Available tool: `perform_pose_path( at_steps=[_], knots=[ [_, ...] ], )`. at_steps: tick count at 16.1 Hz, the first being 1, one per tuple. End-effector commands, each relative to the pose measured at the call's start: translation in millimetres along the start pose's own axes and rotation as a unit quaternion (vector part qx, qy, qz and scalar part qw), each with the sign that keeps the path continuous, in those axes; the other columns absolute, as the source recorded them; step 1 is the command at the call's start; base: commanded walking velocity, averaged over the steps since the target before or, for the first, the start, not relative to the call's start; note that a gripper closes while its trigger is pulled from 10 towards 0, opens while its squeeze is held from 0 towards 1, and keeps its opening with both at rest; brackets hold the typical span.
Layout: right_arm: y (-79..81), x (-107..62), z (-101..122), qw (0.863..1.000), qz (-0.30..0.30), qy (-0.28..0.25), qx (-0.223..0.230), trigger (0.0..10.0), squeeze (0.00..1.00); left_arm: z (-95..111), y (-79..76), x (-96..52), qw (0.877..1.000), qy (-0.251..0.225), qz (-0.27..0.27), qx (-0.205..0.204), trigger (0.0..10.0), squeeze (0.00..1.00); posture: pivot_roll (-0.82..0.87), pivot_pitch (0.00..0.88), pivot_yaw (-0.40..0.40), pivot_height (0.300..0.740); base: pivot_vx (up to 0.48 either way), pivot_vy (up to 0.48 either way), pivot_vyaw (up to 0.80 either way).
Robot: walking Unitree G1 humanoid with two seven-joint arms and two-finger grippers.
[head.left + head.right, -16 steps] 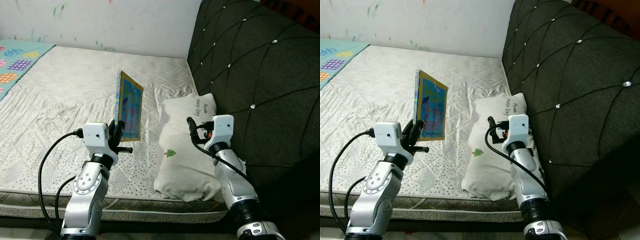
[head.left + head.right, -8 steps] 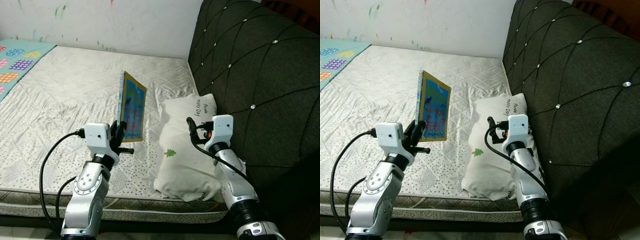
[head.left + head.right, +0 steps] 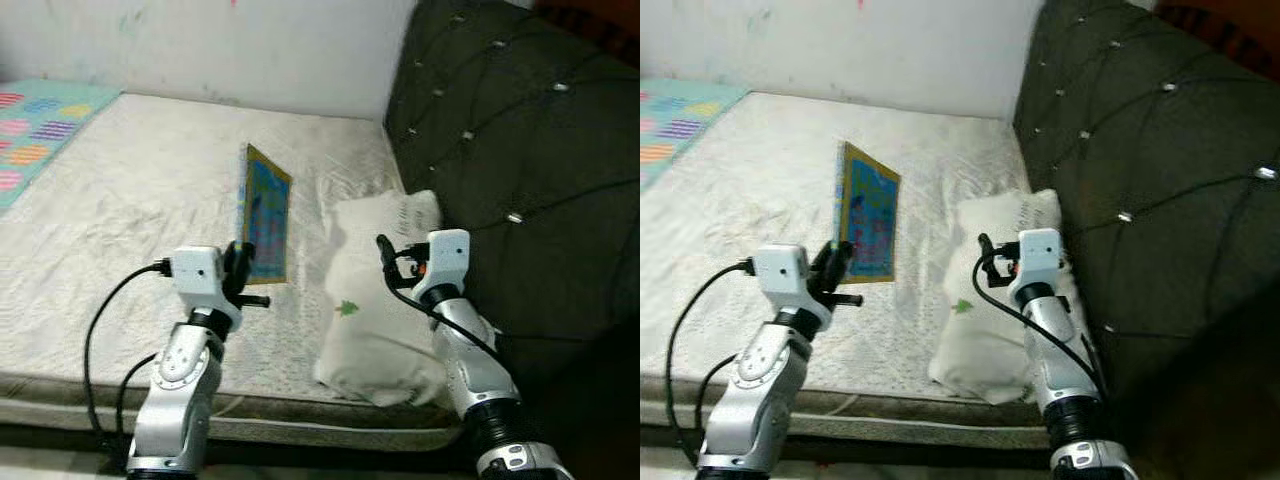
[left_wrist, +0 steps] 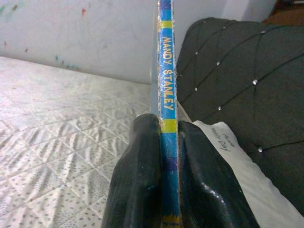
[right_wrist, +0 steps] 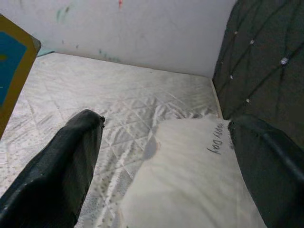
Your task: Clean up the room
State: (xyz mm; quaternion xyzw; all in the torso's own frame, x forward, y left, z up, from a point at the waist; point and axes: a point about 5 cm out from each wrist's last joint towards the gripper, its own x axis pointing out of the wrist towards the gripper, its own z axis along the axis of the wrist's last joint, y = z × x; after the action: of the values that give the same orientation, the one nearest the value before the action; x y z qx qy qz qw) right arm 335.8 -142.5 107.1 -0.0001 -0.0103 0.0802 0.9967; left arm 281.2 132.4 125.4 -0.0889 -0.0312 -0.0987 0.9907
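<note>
Your left gripper has its fingers clamped on the lower edge of a thin yellow-bordered blue picture book, holding it upright above the white quilted mattress. Your right gripper hovers with its fingers spread wide over the white pillow beside the dark tufted headboard.

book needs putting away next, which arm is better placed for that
Left. The left pincer is already shut on the book, holding it upright above the mattress. The right pincer is open and empty, over the pillow.
</note>
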Motion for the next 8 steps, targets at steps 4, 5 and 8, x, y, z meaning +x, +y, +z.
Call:
perform_pose_path(
  at_steps=[4, 5, 8],
  knots=[
    [-0.7, 0.7, -1.5, 1.000, 0.001, 0.007, 0.002, 10.0, 0.00, 11.9, -1.1, 2.7, 1.000, -0.025, -0.005, 0.003, 10.0, 0.00, -0.01, 0.000, -0.086, 0.740, 0.000, 0.480, 0.00],
    [-0.8, 0.6, -1.6, 1.000, 0.001, 0.007, 0.001, 10.0, 0.00, 11.9, -1.2, 2.6, 1.000, -0.025, -0.005, 0.003, 10.0, 0.00, -0.01, 0.000, -0.086, 0.740, 0.000, 0.480, 0.00],
    [-0.8, 0.4, -1.8, 1.000, 0.002, 0.008, 0.001, 10.0, 0.00, 11.8, -1.3, 2.5, 1.000, -0.024, -0.004, 0.004, 10.0, 0.00, -0.01, 0.000, -0.086, 0.740, 0.000, 0.339, 0.00]
  ],
)
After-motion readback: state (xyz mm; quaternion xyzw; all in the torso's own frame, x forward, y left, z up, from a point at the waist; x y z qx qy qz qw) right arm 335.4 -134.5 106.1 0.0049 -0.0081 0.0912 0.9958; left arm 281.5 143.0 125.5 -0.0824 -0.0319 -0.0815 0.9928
